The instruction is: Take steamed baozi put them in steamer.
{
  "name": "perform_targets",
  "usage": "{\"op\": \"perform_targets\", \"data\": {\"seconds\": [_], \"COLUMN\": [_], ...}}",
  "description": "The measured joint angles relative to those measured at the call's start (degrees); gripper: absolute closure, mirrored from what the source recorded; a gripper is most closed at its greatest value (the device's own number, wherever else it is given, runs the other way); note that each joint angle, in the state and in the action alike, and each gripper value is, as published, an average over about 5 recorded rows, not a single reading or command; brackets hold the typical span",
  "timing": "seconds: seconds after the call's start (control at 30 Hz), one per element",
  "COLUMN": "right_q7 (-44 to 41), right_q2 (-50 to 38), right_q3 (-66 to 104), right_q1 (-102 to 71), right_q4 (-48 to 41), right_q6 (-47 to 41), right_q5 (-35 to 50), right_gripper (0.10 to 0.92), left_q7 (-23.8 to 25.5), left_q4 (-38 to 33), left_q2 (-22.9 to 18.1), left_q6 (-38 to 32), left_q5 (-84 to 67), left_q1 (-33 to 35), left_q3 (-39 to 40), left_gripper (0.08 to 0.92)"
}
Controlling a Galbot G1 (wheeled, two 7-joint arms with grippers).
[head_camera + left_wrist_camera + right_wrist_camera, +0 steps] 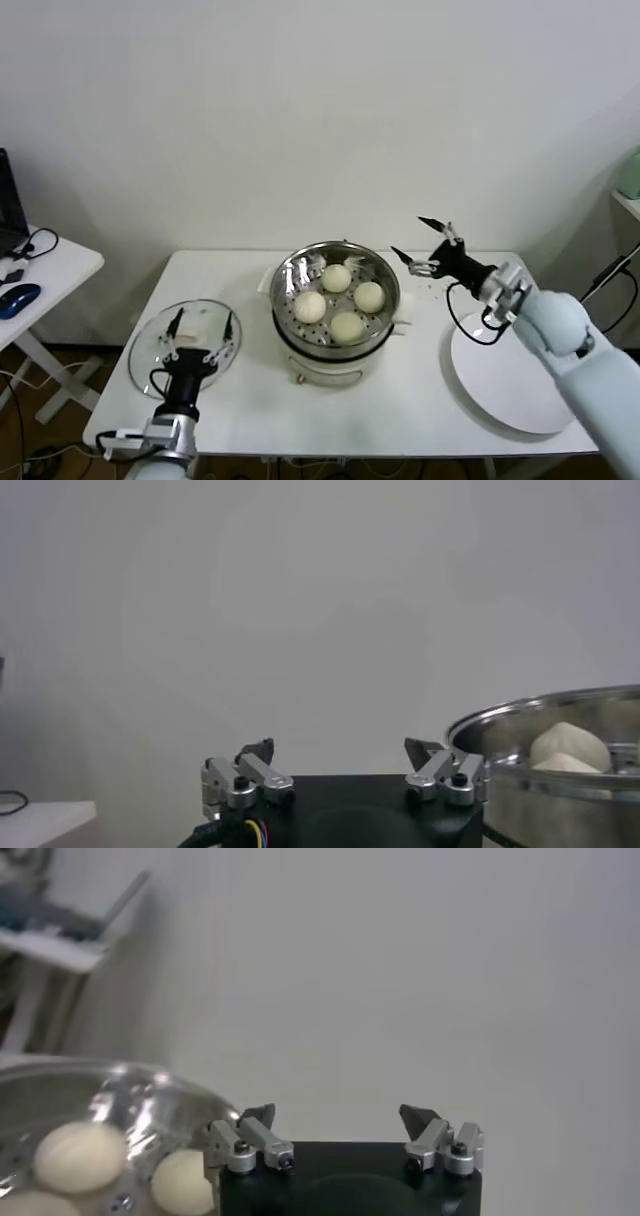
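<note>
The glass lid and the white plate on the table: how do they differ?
The glass lid is see-through; the white plate is opaque and looks larger. The lid lies left of the steamer under the open left gripper; the plate lies right, beneath the right arm. Both are round.

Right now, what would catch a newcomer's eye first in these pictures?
The shiny steamer at the table's middle, with four white buns on its tray. The right pincer hangs open beside its rim, above the table; the left pincer waits open over a glass lid. A white plate lies bare on the right.
</note>
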Motion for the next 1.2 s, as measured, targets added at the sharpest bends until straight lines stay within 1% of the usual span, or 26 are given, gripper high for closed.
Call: {"op": "perform_targets", "data": {"seconds": [0.23, 0.4, 0.57, 0.83, 1.2], "right_q7": [2.9, 4.2, 4.9, 5.5, 6.0], "right_q2": [11.8, 19.5, 25.1, 30.0, 33.2], "right_q3": [12.6, 16.9, 19.6, 21.5, 22.4], "right_q1": [-13.8, -21.4, -27.6, -34.5, -37.7], "right_q4": [2.2, 3.4, 4.7, 5.7, 5.7], "right_q6": [3.9, 7.1, 9.8, 12.4, 14.0], "right_q5": [-1.7, -2.9, -3.5, -4.1, -4.3], "right_gripper": [0.203, 0.203, 0.203, 0.203, 0.203], "left_q7": [1.1, 2.7, 3.9, 4.7, 6.0], "left_q4": [0.0, -0.3, -0.7, -1.6, -2.2], "left_q2": [-0.5, -0.6, -0.7, -0.9, -1.2], "left_q6": [0.1, 0.3, 0.8, 1.5, 1.8], "left_q5": [-2.0, -3.8, -6.0, -7.6, -8.0], "left_q1": [0.2, 0.5, 0.8, 1.4, 1.7], "left_q3": [-1.5, -2.7, -3.9, -4.7, -5.7], "left_gripper": [0.177, 0.177, 0.177, 0.177, 0.177]}}
